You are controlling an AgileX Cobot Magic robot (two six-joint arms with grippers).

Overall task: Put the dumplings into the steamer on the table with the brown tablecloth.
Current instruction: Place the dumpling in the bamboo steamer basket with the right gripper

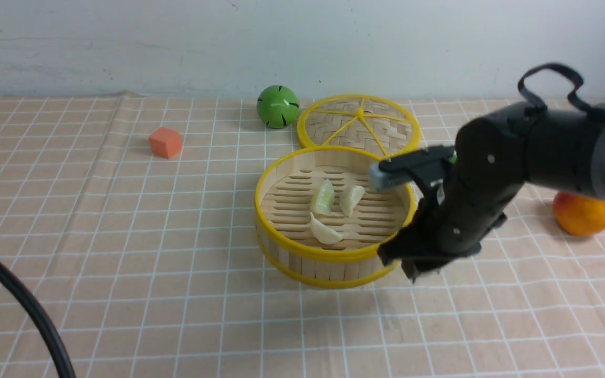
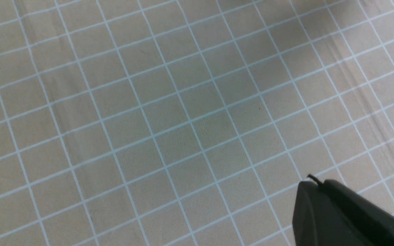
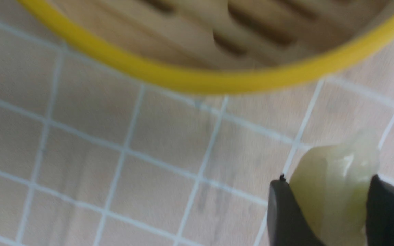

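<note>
Closest to you, a black cable curves across the near-left corner of the surface, which is covered by the brown tablecloth. The right arm hides the steamer's right rim and part of an orange fruit. Behind the steamer lie a woven lid and a green ball, with an orange cube well to the left. Three dumplings sit inside the steamer: two side by side, long axes running front to back, and a third lying diagonally nearer you. The right tool pinches the fourth dumpling over cloth just outside the yellow rim, its end poking past the fingertips. The left tool shows one finger only, but it is shut.
</note>
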